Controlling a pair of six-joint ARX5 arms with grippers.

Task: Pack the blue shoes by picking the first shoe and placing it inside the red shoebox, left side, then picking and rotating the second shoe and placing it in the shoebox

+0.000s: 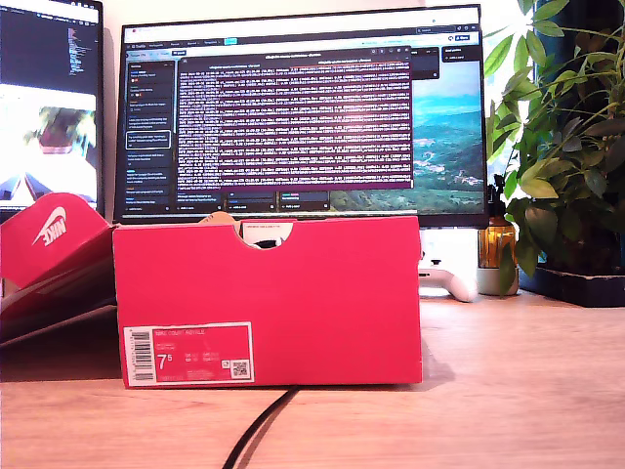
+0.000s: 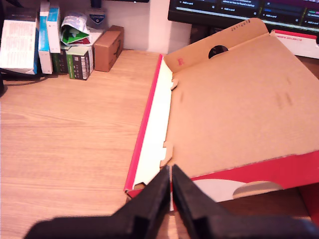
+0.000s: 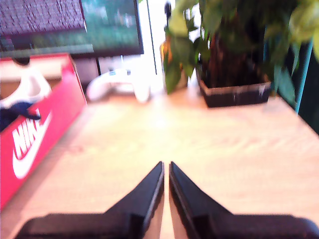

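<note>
My first gripper (image 2: pixel 171 186) and second gripper (image 3: pixel 166 172) hang empty, jaws pinched narrow; a blue shoe (image 3: pixel 15 117) already sits inside the red shoebox (image 1: pixel 269 303)

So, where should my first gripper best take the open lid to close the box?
Probably the lid's long upright wall, red outside, white inside, beside the bare desk. It is thin and stands up, so my first gripper, now shut, could open and come from above, one finger each side.
</note>
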